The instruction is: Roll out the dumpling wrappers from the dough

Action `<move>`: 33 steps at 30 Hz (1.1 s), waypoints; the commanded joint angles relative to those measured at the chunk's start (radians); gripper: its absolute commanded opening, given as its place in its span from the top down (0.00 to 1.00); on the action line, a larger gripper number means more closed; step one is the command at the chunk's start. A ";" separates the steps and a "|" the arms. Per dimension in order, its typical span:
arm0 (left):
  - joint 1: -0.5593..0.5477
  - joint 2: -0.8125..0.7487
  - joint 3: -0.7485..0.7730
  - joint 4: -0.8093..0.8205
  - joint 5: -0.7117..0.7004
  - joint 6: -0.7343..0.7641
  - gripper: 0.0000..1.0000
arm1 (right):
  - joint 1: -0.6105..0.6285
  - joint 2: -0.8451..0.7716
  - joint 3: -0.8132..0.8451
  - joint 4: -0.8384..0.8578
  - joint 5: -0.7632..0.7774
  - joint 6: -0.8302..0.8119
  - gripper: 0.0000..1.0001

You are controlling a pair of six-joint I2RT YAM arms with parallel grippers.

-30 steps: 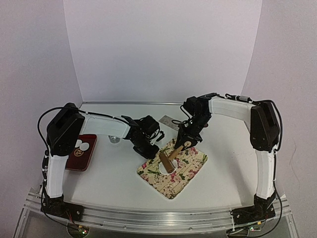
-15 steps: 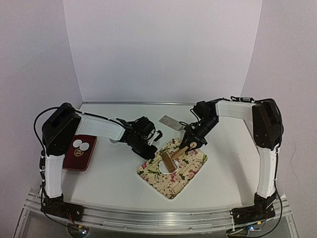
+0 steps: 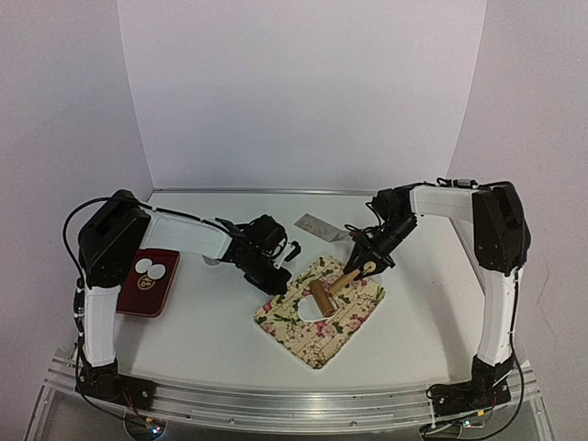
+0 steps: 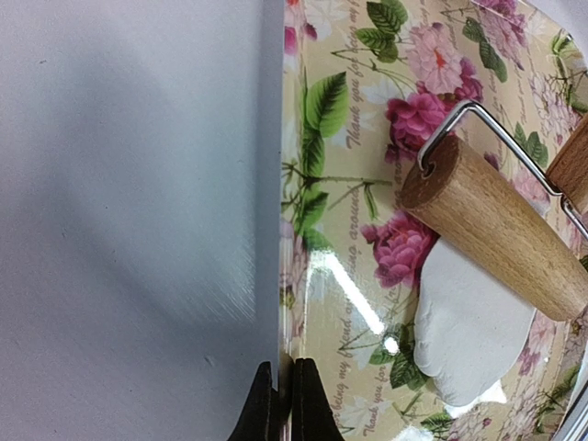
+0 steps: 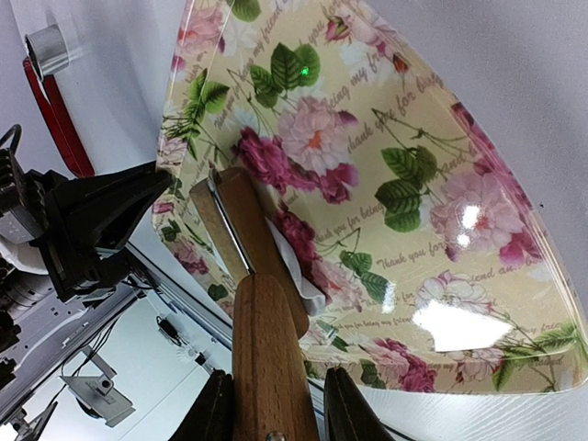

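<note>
A flattened white piece of dough (image 3: 306,313) (image 4: 469,335) lies on the floral tray (image 3: 354,317). A wooden roller (image 3: 321,296) (image 4: 496,225) rests on the dough's far edge. My right gripper (image 3: 361,267) (image 5: 276,418) is shut on the roller's wooden handle (image 5: 269,354), at the tray's back right. My left gripper (image 3: 281,280) (image 4: 285,409) is shut on the tray's left rim (image 4: 281,276), pinching it between both fingertips. Two dumpling wrappers (image 3: 150,268), thin white discs, lie on a dark red board (image 3: 147,292) at the left.
A small metal ring cutter (image 3: 213,260) (image 5: 46,48) stands on the table between the red board and my left gripper. A flat metal scraper (image 3: 317,227) lies behind the tray.
My right gripper has drawn back to the right, pulling the roller across the dough toward the tray's back right. The left gripper has kept its pinch on the tray rim.
</note>
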 commanded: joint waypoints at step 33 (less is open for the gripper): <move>0.048 0.022 -0.035 -0.082 -0.139 -0.024 1.00 | -0.087 0.067 -0.146 -0.177 0.951 0.044 1.00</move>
